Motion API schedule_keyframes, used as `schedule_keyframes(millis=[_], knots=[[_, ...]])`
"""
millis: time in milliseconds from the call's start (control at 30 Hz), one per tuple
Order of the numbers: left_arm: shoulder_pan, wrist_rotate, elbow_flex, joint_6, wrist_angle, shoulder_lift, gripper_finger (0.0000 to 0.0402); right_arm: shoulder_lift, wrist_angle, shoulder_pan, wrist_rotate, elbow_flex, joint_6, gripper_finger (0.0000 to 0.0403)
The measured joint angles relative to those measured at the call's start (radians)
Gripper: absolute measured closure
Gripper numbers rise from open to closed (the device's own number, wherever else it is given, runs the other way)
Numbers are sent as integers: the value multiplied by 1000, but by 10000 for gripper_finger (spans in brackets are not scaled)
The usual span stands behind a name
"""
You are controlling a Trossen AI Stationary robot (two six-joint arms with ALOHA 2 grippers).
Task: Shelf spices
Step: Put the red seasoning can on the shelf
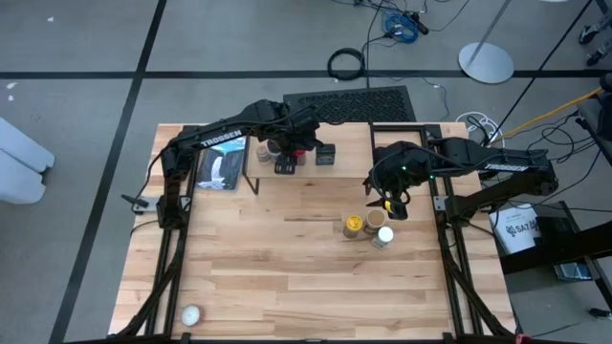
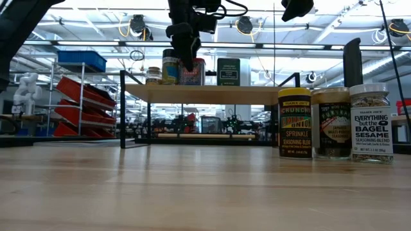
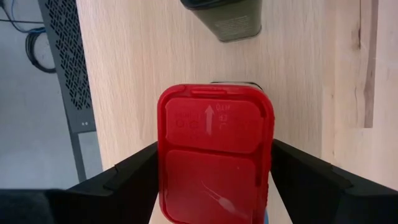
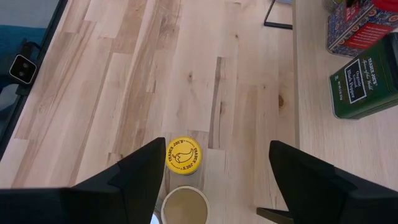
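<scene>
The shelf (image 1: 343, 151) stands along the table's far edge. On its plank (image 2: 205, 94) stand a small dark-lidded jar (image 2: 153, 75), the red tin (image 3: 214, 155) and the black square tin (image 1: 326, 155). My left gripper (image 1: 287, 158) reaches down over the shelf, open, one finger on either side of the red tin. The yellow-lidded jar (image 4: 183, 155), tan-lidded jar (image 4: 185, 206) and white-lidded jar (image 2: 371, 122) stand together on the tabletop at right. My right gripper (image 1: 387, 199) hangs open above them, clear of all three. My left gripper comes from above, pointing steeply down, its fingers (image 3: 124, 183) close beside the red tin's two sides (image 3: 163, 186). The tin's lid hides the fingertips, so I cannot tell whether they touch it. The tin stands upright on the shelf plank.
A flat blue-and-black package (image 1: 222, 170) lies at the table's far left beside the shelf. A small white ball (image 1: 190, 314) sits near the front left corner. A dark mesh panel (image 1: 349, 103) lies behind the far edge. The middle and near tabletop (image 1: 287, 268) is bare wood.
</scene>
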Motion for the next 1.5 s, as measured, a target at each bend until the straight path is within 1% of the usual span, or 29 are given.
schedule_keyframes(millis=[733, 800, 1033, 1500], knots=[[0, -1, 0, 8, -6, -2, 112, 0, 0, 0, 0, 0, 0, 129], [0, -1, 0, 8, -15, -2, 117, 0, 0, 0, 0, 0, 0, 129], [0, 0, 2, 7, -20, -4, 154, 0, 0, 0, 0, 0, 0, 129], [0, -1, 2, 4, -47, -5, 156, 0, 0, 0, 0, 0, 0, 129]])
